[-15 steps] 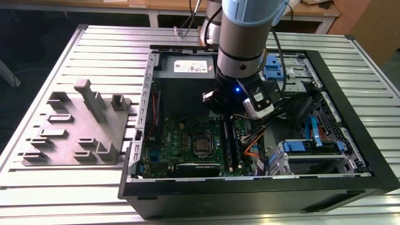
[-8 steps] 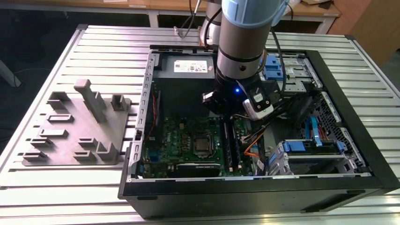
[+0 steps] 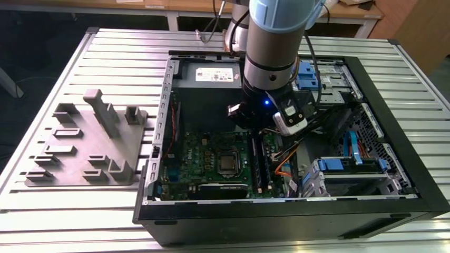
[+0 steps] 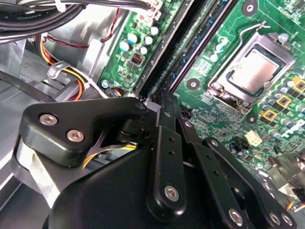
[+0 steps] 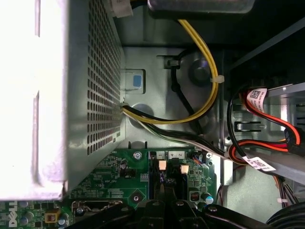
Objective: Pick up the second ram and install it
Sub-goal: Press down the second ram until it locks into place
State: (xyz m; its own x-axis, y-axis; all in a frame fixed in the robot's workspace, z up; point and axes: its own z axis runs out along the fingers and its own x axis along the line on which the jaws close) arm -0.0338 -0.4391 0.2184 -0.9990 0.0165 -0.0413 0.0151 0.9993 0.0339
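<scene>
— Question one: where is the second ram (image 4: 193, 45) sitting against the gripper (image 4: 164, 100)?

— In the second wrist view it is lying as a long, thin, dark stick on edge along the line of the black memory slots (image 4: 159, 57), running away from the fingertips. The fingers (image 4: 164, 138) are drawn together, with their tips at the stick's near end. Whether they are touching it, I am not seeing.

— What is everything looking like?

— The gripper is showing matte black links with bright rivets. The motherboard (image 4: 219, 114) is gleaming green and crowded with small parts, and the CPU socket (image 4: 255, 71) is sitting square under a metal frame.

— Now sweep the exterior view from its left.

— A grey fixture plate (image 3: 84, 153) with upright fins is lying on the ribbed aluminium table (image 3: 42, 68). Next, the open black computer case (image 3: 281, 221) is lying on its side, with the grey power-supply box (image 3: 211, 76) at its far end. The arm (image 3: 271, 47) is reaching down into the middle, over the slots. Blue drive brackets (image 3: 351, 163) are sitting toward that view's right.

— Anything crowding the gripper?

— In the first wrist view the perforated wall of the supply box is standing close by, and a yellow cable (image 5: 205, 86) is looping near red and black cables (image 5: 267, 124) beside the slots' far ends.
</scene>
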